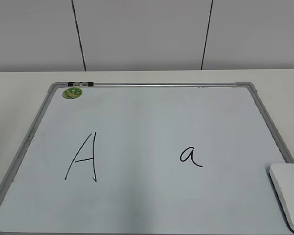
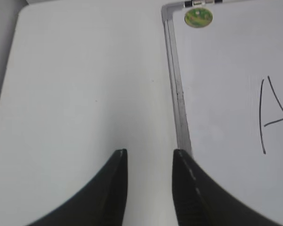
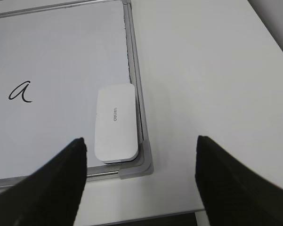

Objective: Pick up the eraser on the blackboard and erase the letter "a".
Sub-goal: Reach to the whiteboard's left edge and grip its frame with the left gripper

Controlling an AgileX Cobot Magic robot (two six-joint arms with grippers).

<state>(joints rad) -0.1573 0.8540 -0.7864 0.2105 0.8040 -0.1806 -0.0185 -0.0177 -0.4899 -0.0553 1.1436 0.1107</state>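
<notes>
Both grippers hang over the white desk (image 2: 84,84) holding nothing: our right gripper (image 3: 140,146) spread wide, our left gripper (image 2: 149,157) narrowly parted. We see the white rounded plastic eraser (image 3: 115,122) at the grey-framed blackboard's (image 3: 61,56) five o'clock corner, three o'clock of the black handwritten letter "a" (image 3: 20,91).

- You see the blackboard (image 1: 137,205) fill the middle.
- The letter "a" (image 1: 191,156) sits right of center.
- The eraser (image 1: 288,193) lies at lower right.
</notes>
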